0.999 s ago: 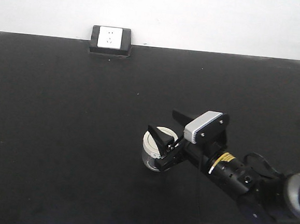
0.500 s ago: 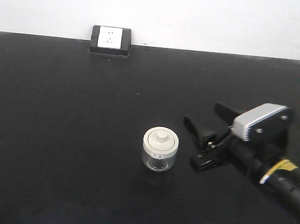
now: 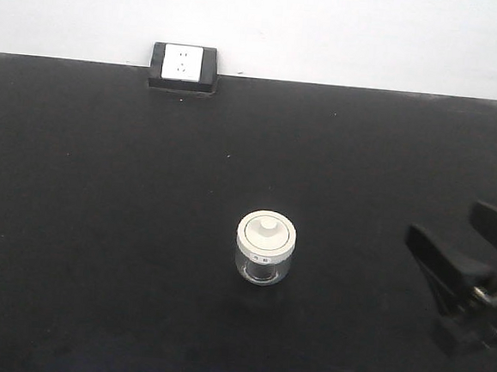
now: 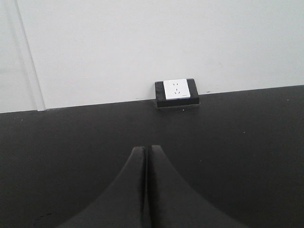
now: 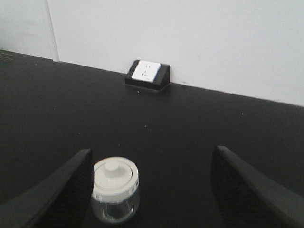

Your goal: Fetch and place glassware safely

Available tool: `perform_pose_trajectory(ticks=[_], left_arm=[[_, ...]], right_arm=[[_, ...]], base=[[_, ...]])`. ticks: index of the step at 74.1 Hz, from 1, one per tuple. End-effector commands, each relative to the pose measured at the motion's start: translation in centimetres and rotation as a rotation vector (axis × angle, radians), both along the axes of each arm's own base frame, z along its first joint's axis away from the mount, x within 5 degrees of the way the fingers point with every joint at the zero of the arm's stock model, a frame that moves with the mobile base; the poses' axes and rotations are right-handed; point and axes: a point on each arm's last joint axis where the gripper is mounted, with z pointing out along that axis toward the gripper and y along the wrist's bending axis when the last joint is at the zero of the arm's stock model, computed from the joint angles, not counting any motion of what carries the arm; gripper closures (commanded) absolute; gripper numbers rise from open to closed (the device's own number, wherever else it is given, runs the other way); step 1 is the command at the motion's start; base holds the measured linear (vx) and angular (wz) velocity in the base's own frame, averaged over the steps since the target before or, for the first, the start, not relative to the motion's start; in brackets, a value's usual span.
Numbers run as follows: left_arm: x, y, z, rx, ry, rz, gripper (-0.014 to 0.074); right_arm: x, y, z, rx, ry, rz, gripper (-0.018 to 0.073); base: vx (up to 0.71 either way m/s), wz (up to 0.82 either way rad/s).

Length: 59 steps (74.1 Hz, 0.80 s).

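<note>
The glassware, a squat clear jar with a cream-white knobbed lid, stands upright on the black tabletop, free of any grip. My right gripper is open at the right edge of the front view, well clear of the jar. In the right wrist view the jar stands ahead of the open right gripper, close to its left finger. My left gripper is shut with nothing in it and does not show in the front view.
A white wall socket in a black housing sits at the table's back edge against the white wall; both wrist views show the socket.
My right gripper let go of the jar and drew back to the right, nearly out of the front view. The jar stays upright where it was set.
</note>
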Motion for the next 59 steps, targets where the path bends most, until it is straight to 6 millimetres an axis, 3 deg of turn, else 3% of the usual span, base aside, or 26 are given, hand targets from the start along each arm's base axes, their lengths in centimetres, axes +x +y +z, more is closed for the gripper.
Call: perform_pose_trajectory(ticks=[1, 19, 31, 42, 53, 59], left_arm=[[0.1, -0.1, 1.5, -0.011, -0.079, -0.009, 0.0603], [0.1, -0.1, 1.5, -0.011, -0.079, -0.009, 0.0603], [0.1, -0.1, 1.5, -0.011, -0.079, -0.009, 0.0603], [0.1, -0.1, 1.5, -0.011, -0.079, -0.009, 0.0603], [0.1, -0.1, 1.5, -0.011, -0.079, -0.009, 0.0603], [0.1, -0.1, 1.5, -0.011, -0.079, -0.009, 0.0603]], right_arm=[[-2.0, -1.0, 1.3, 0.028, -0.032, -0.011, 0.0053], [-6.3, -3.1, 1.4, -0.018, -0.075, -0.024, 0.0057], [-7.6, -3.8, 0.6, -0.058, -0.144, -0.02, 0.0118], [-7.9, -3.8, -1.2, -0.039, -0.166, -0.015, 0.0294], [-8.0, -3.8, -1.1, -0.023, -0.205, -0.014, 0.0576], [-8.0, -3.8, -1.1, -0.009, -0.198, -0.015, 0.057]], base=[[0.0, 0.0], [0.0, 0.0], [0.0, 0.0], [0.0, 0.0], [0.0, 0.0], [0.0, 0.0]])
